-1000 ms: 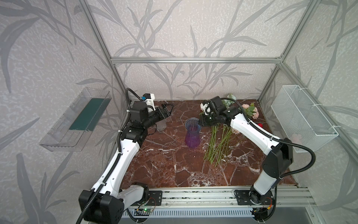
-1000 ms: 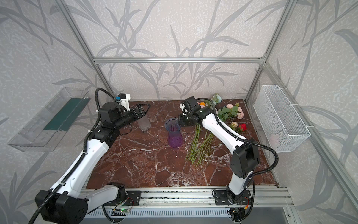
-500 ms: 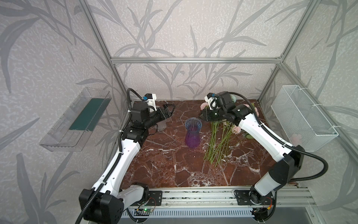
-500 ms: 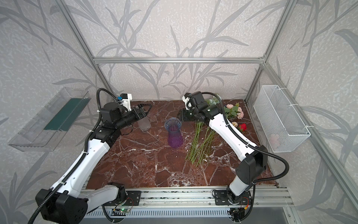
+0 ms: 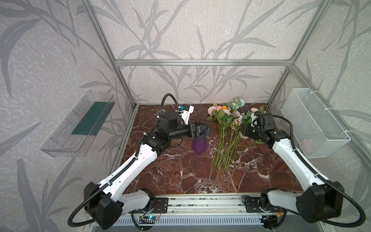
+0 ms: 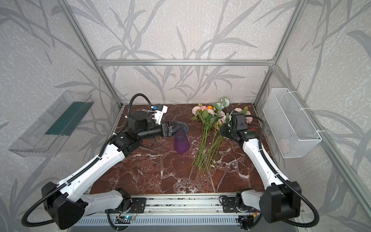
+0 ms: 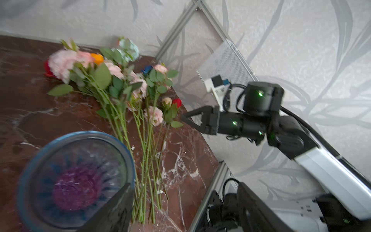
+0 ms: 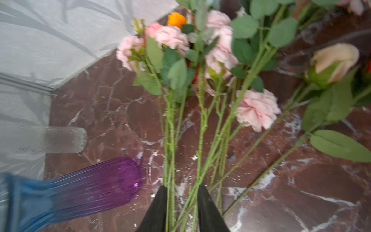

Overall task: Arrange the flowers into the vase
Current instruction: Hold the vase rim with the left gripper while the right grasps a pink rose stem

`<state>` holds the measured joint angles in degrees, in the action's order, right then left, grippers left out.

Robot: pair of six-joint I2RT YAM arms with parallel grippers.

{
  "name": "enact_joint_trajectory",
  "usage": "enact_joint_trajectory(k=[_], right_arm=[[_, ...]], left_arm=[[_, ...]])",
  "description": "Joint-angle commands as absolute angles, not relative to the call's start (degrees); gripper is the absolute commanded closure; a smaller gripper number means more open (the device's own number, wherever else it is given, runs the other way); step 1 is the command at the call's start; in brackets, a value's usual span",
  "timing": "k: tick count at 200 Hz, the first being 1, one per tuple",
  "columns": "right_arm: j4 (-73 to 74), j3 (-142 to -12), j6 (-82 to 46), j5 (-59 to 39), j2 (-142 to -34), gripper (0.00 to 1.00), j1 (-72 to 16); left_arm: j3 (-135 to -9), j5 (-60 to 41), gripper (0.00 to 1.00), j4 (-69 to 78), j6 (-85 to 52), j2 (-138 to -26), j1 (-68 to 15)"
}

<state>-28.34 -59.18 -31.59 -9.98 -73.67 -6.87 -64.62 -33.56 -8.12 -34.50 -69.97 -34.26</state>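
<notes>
The flowers [image 5: 225, 128] lie in a loose bunch on the marble table, heads toward the back wall and stem ends toward the front. Pink, orange, red, cream and pale turquoise heads show in the left wrist view [image 7: 120, 86]. The vase [image 5: 199, 143], purple with a blue rim, stands upright left of them with nothing in it [image 7: 80, 133]. My left gripper [image 5: 200, 128] is open at the vase's mouth, with one finger [image 7: 112, 206] over the rim. My right gripper [image 5: 244, 131] hovers open above the flower heads. Stems on the table show between its fingers [image 8: 182, 186].
A clear glass tumbler [image 8: 66, 138] stands behind the vase near the back left. A white wire basket [image 5: 313, 124] hangs on the right wall and a clear tray [image 5: 80, 124] on the left wall. Aluminium frame posts stand at the corners.
My right gripper has pulled away from the vase, moving right to above the flower heads. My left gripper has moved right to the vase's rim.
</notes>
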Motion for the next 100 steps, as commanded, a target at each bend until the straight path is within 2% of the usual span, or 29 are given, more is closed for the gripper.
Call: enact_joint_trajectory(k=[1,55,100], right_arm=[[-22.7,-58.9,-34.6,-13.8,-78.6,0.71,-4.5],[-20.2,-62.3,-38.3,-15.7,-92.7,0.69,-3.0],[-18.0,-62.8,-39.3,-16.5,-97.5,0.71,-2.6]], left_arm=[[-66.5,-33.5,0.19,-10.7,-30.7,-69.6,-36.7],[-66.3,-29.1,0.19,-12.1,-29.7,-69.9,-37.7],[-66.1,-28.1,0.19,-12.4,-29.7,-70.1,-37.8]])
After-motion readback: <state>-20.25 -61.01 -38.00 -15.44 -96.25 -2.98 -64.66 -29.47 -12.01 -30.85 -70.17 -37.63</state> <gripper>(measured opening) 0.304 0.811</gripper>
